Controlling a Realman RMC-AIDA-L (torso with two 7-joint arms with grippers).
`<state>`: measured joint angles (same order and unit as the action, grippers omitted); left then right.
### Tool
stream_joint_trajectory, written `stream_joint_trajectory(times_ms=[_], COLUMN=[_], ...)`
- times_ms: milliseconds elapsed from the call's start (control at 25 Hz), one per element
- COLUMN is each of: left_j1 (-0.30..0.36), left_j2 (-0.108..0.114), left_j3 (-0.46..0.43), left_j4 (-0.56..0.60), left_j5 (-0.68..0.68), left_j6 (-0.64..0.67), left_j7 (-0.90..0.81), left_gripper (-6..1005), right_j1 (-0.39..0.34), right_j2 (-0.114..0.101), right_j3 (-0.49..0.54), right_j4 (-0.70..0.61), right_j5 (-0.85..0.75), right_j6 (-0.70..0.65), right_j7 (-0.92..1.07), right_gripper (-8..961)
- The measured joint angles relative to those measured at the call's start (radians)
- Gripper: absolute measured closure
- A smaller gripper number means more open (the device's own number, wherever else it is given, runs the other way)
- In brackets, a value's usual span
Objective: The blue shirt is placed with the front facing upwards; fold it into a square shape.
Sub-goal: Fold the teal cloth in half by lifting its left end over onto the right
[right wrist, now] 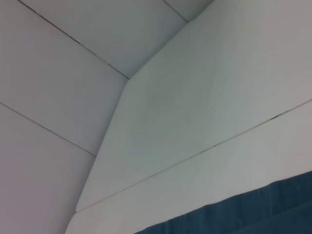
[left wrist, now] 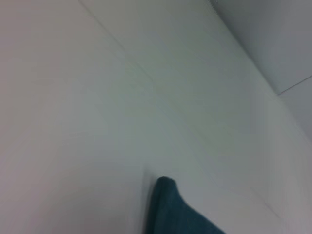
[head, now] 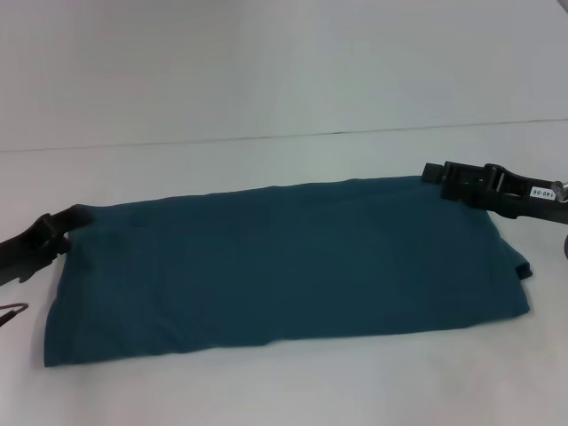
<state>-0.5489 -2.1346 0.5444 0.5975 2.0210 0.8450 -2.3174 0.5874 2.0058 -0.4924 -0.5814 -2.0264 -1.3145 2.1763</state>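
The blue shirt (head: 284, 266) lies on the white table as a long teal rectangle, plain side up, with no lettering showing. My left gripper (head: 73, 220) is at its far left corner and is part open. The unheld corner (left wrist: 168, 195) shows in the left wrist view. My right gripper (head: 428, 172) is at the far right corner, open above the cloth there. A strip of the shirt's edge (right wrist: 253, 209) runs along the right wrist view. Loose layers bunch at the shirt's right end (head: 519, 271).
The white table (head: 266, 382) runs under and around the shirt, and its far edge (head: 266, 138) meets a pale wall. A thin cable loop (head: 12, 311) lies at the left near the shirt's front corner.
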Motion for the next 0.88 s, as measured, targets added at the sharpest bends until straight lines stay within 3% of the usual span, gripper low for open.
stream_joint_trajectory(times_ms=[160, 400, 640, 880], left_j1=[0.058, 0.107, 0.107, 0.080], left_j2=[-0.022, -0.027, -0.028, -0.023], left_j3=[-0.001, -0.006, -0.001, 0.041], left_j4=[0.086, 0.109, 0.105, 0.052], left_j5=[-0.001, -0.025, -0.033, -0.004], left_j6=[0.082, 0.142, 0.164, 0.088], left_j7=[-0.047, -0.065, -0.062, -0.057], left_gripper=[342, 342, 342, 343], right_j1=[0.001, 0.004, 0.002, 0.000], right_j2=[0.000, -0.001, -0.001, -0.001], right_j3=[0.000, 0.000, 0.000, 0.000], right_j4=[0.000, 0.000, 0.000, 0.000], right_j5=[0.000, 0.010, 0.013, 0.023], right_j6=[0.000, 0.000, 0.000, 0.000], right_j7=[0.000, 0.000, 0.002, 0.002], right_gripper=[249, 250, 249, 249])
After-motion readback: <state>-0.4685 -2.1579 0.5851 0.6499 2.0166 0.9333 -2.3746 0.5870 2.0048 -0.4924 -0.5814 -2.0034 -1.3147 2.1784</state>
